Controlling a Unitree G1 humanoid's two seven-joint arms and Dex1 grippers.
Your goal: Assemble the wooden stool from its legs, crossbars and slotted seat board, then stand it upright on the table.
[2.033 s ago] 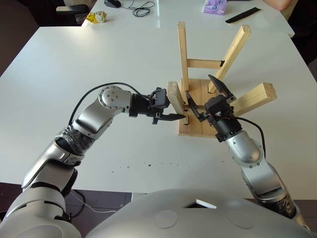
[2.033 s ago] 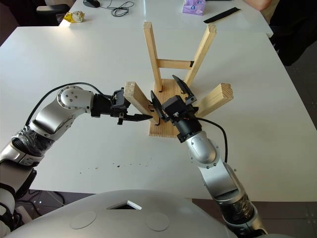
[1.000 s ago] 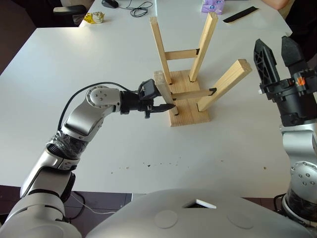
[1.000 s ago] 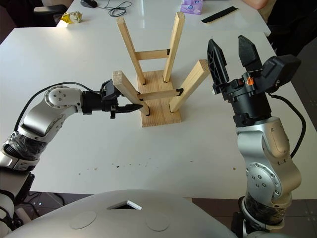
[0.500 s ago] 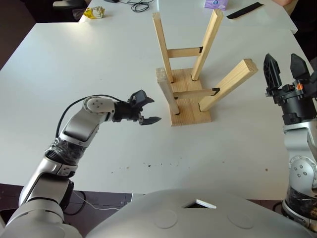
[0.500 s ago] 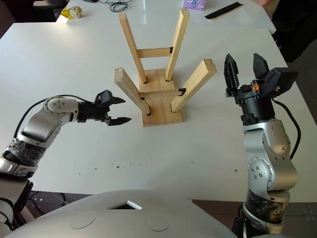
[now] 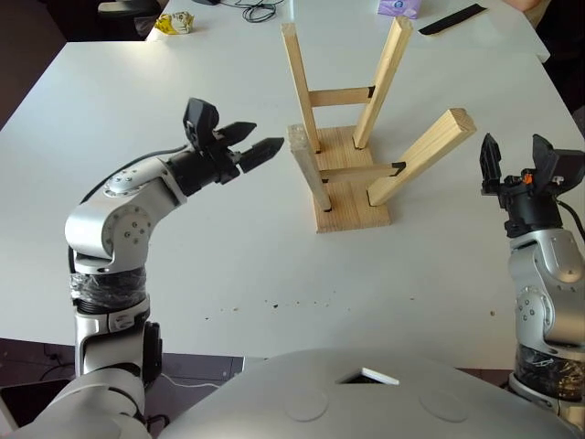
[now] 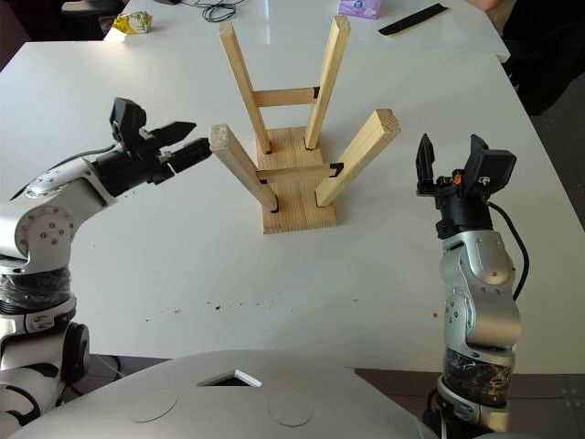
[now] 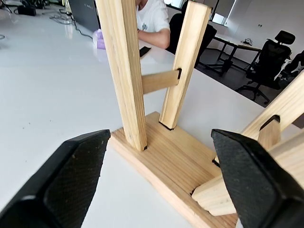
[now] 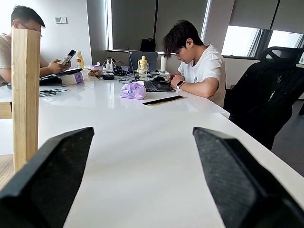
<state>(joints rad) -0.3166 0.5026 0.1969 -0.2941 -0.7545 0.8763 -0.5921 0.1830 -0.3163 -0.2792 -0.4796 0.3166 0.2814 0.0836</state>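
The left gripper (image 7: 263, 137) hangs with its jaws spread wide and nothing between them. Their tips aim at the stool (image 7: 343, 174), whose nearest leg (image 7: 309, 172) stands just beyond them, untouched. The stool rests upside down on the table (image 7: 183, 265), its seat board (image 7: 355, 208) flat and its four legs pointing up, joined by crossbars (image 7: 340, 96). The right gripper (image 8: 450, 154), jaws likewise parted and empty, points level across the table, with the stool well apart from it.
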